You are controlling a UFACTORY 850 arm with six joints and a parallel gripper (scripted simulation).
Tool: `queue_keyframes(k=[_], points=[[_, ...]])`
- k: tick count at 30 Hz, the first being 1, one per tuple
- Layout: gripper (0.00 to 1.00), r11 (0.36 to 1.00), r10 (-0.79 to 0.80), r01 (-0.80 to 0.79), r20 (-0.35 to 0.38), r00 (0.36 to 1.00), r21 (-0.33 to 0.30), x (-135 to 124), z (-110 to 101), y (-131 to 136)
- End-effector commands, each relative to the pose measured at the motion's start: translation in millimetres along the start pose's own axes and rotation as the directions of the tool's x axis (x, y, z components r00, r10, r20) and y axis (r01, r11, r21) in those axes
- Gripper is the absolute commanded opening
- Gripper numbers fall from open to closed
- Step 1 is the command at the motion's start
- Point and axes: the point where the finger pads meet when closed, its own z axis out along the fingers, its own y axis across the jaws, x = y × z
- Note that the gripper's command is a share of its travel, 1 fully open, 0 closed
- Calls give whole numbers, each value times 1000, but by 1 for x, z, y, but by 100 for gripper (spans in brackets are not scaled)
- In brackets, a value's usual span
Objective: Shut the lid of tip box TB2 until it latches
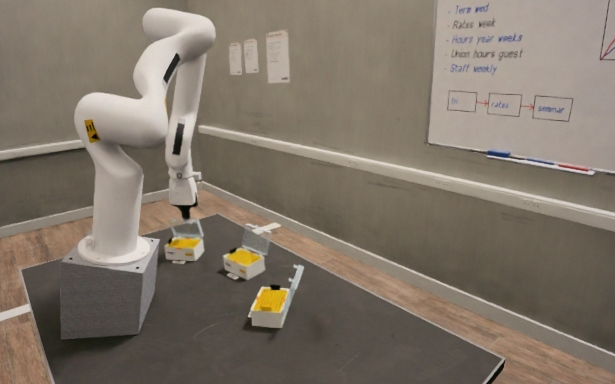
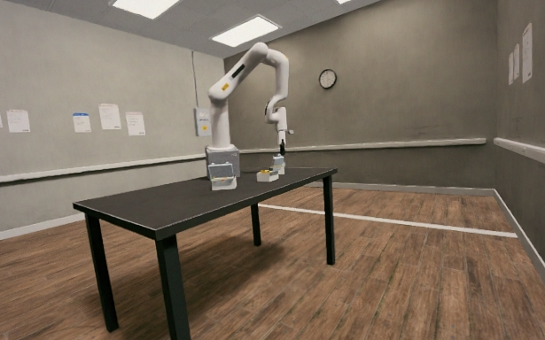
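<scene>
Three white tip boxes with yellow tip racks stand on the black table (image 1: pixel 366 340) (image 2: pixel 169 208), all with clear lids raised. I cannot read their labels. The box nearest the robot base (image 1: pixel 184 248) (image 2: pixel 278 166) has its lid (image 1: pixel 187 229) upright. The middle box (image 1: pixel 244 263) (image 2: pixel 267 176) and the far box (image 1: pixel 269 302) (image 2: pixel 222 182) stand apart from it. My gripper (image 1: pixel 185 216) (image 2: pixel 282 152) is shut on nothing and points straight down, its tip just above the top edge of the nearest box's lid. I cannot tell whether it touches.
The robot's grey pedestal (image 1: pixel 106 290) (image 2: pixel 222 158) stands on the table's corner, left of the boxes. The table's back edge runs close behind the boxes. A whiteboard (image 1: pixel 541 75) hangs on the wall.
</scene>
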Motion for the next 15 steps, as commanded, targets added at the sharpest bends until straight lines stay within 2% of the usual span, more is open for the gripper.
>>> queue_keyframes(k=[1,15], points=[[0,1000,1,-1,-4,1000,0,-2,-1,0],[0,1000,1,-1,-4,1000,0,-6,-1,0]])
